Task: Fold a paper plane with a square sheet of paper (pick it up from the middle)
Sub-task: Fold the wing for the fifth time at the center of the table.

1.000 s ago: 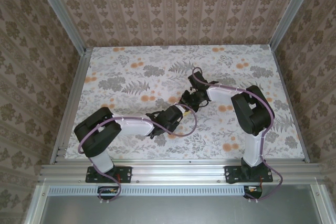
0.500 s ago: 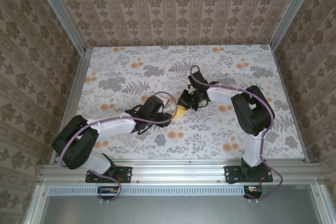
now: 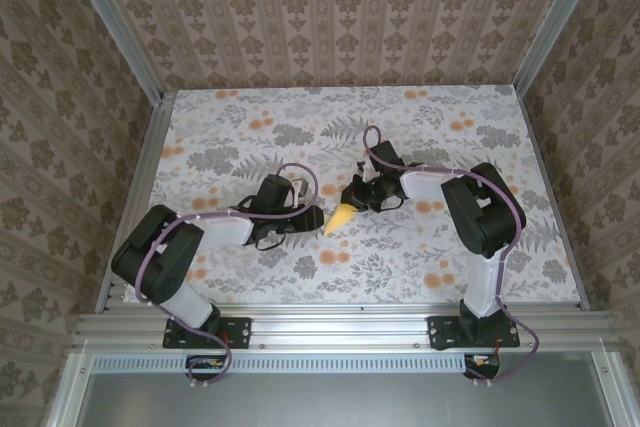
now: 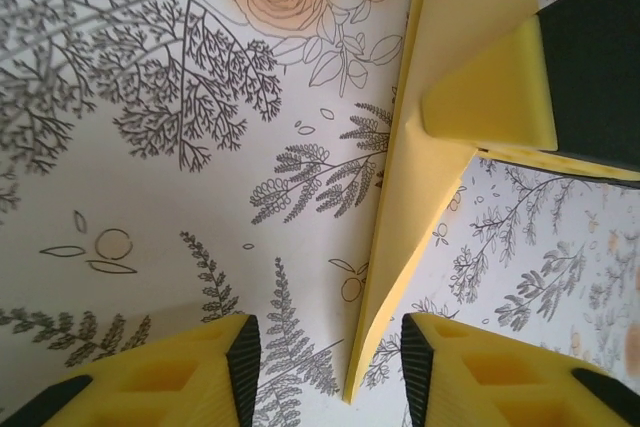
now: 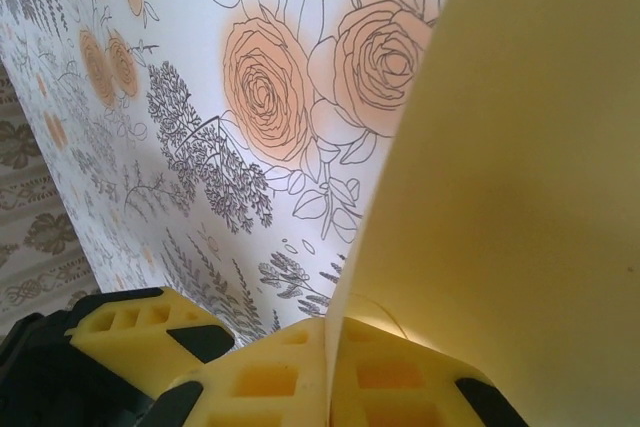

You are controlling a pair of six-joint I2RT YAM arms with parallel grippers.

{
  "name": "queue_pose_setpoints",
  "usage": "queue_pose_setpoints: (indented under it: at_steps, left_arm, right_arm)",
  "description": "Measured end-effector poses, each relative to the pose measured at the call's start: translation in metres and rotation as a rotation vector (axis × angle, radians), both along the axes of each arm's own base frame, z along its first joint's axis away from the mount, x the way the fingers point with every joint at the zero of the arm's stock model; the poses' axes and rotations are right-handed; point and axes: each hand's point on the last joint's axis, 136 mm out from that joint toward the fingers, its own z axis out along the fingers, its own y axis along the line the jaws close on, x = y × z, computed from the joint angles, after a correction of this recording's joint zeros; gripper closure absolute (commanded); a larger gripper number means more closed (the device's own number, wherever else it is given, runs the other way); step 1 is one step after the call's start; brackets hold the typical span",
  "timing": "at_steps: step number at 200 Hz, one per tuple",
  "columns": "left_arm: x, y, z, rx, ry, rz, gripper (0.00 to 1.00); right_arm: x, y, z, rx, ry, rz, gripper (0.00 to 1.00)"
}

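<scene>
The paper plane [image 3: 341, 217] is a narrow yellow dart with its pointed tip aimed at the lower left. It is held just above the flower-print table. My right gripper [image 3: 359, 199] is shut on its rear end; in the right wrist view the sheet [image 5: 520, 147] rises from between the pressed fingers [image 5: 260, 387]. My left gripper [image 3: 312, 217] faces the tip from the left. In the left wrist view its jaws [image 4: 325, 362] stand open on either side of the tip [image 4: 357, 382] without touching it. The right finger pad [image 4: 490, 92] clamps the paper [image 4: 430, 167] higher up.
The table [image 3: 250, 137] carries a grey fern and orange flower print. Aluminium rails [image 3: 330, 325] run along the near edge and papered walls [image 3: 330, 17] close the back and sides. Both arms meet near the table's middle.
My left gripper let go of the paper, opened and drew back to the left, its elbow swinging out. The plane's tip now shows free. The right gripper stayed shut in place.
</scene>
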Motion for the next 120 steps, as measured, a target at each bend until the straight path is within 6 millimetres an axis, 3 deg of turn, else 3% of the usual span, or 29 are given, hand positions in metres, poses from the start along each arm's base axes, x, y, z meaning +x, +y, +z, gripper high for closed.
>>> queue_pose_setpoints:
  at_steps: [53,120]
  left_arm:
    - [0.004,-0.014,-0.008,-0.044,0.067,-0.007,0.65]
    - [0.006,-0.028,-0.005,-0.099,0.091,-0.041,0.64]
  right_arm:
    - [-0.002,-0.005,-0.004,0.042,-0.033,0.026,0.90]
    - [-0.001,-0.006,-0.004,0.097,-0.069,0.030,0.90]
